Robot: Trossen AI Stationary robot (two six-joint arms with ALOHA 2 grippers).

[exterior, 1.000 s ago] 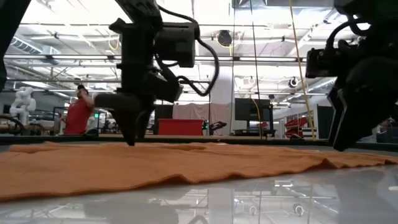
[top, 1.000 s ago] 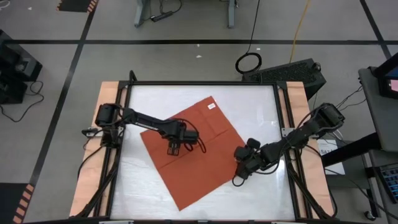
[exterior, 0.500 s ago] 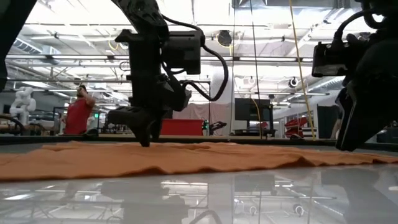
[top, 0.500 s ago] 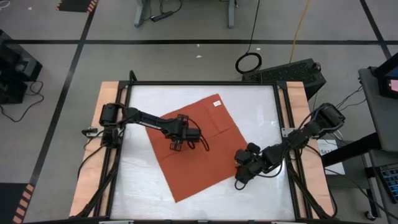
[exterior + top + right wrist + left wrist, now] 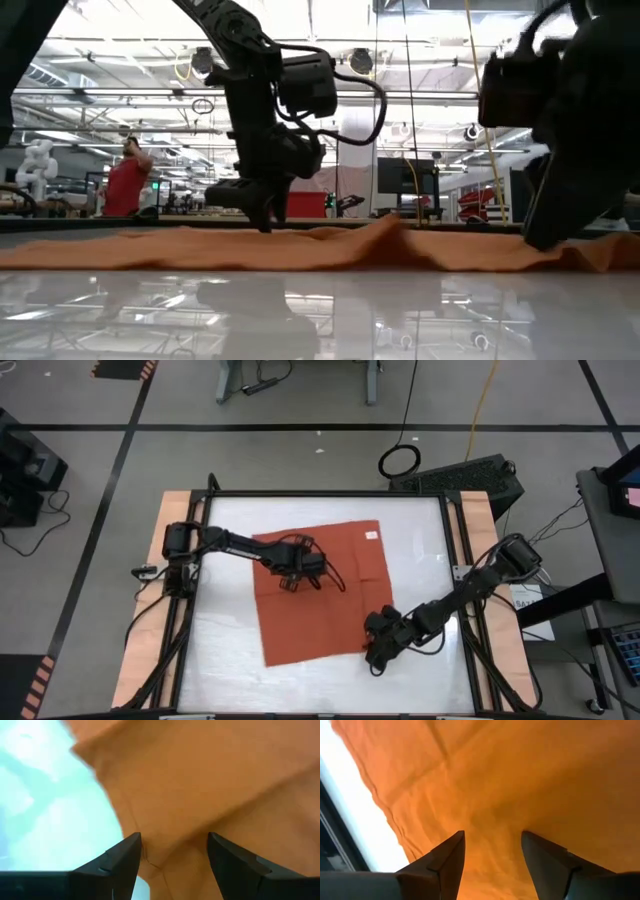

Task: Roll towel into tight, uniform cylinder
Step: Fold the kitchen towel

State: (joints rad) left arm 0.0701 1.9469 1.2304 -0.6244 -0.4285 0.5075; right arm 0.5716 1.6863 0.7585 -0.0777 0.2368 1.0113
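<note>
In the low view, the bare glossy white table (image 5: 320,310) was nearest to the camera, and it reflected the dark arms above it. Behind this strip the rust-orange towel (image 5: 200,250) lay spread across the table, mostly flat, with one raised ridge near the middle of its width.

From above, the towel (image 5: 335,585) lay open on the middle of the table (image 5: 215,650), with its edges nearly parallel to the table frame. It was not rolled. A small white label (image 5: 371,536) showed near its far right corner.

The right gripper (image 5: 374,656) was at the near right corner of the towel, low over the table. In the right wrist view its two fingers (image 5: 122,857) stood spread apart, with towel cloth (image 5: 200,780) directly in front of them and the cloth's edge beside the white table (image 5: 45,820). I could not tell if the fingertips pressed on the cloth.

Farther back, the left gripper (image 5: 288,581) was over the left-centre part of the towel. Its fingers (image 5: 445,855) were also spread, pointing down at the wrinkled cloth (image 5: 520,780), and nothing was pinched between them. In the low view its tips (image 5: 265,222) seemed to reach the towel surface.

Beyond the table, a person in a red shirt (image 5: 125,180) stood in the room.
</note>
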